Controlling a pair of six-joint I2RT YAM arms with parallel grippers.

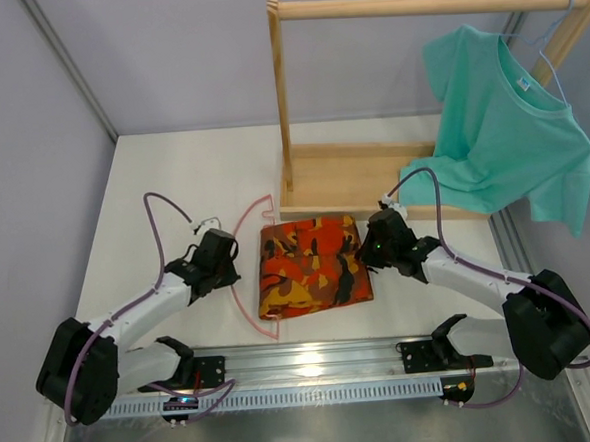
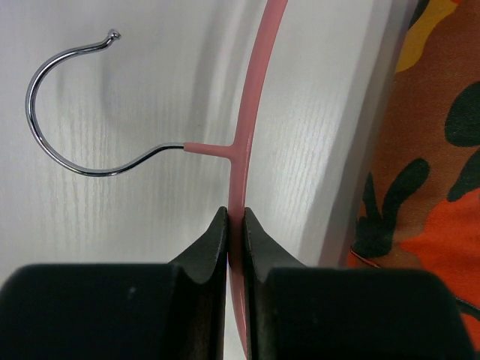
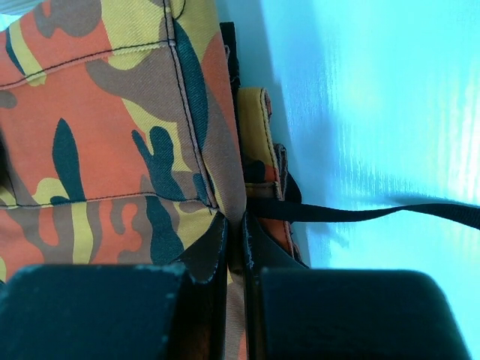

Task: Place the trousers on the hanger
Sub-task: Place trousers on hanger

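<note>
The folded camouflage trousers lie on the table between the two arms, also filling the right wrist view. A black drawstring trails off their edge to the right. The pink hanger lies just left of the trousers, its silver hook a little above the table. My left gripper is shut on the hanger's thin pink bar, just below the hook's neck. My right gripper is shut on a fold at the trousers' right edge.
A wooden clothes rack stands at the back, its rail overhead. A teal T-shirt hangs from it on a light-blue hanger at the right. A metal rail runs along the near table edge.
</note>
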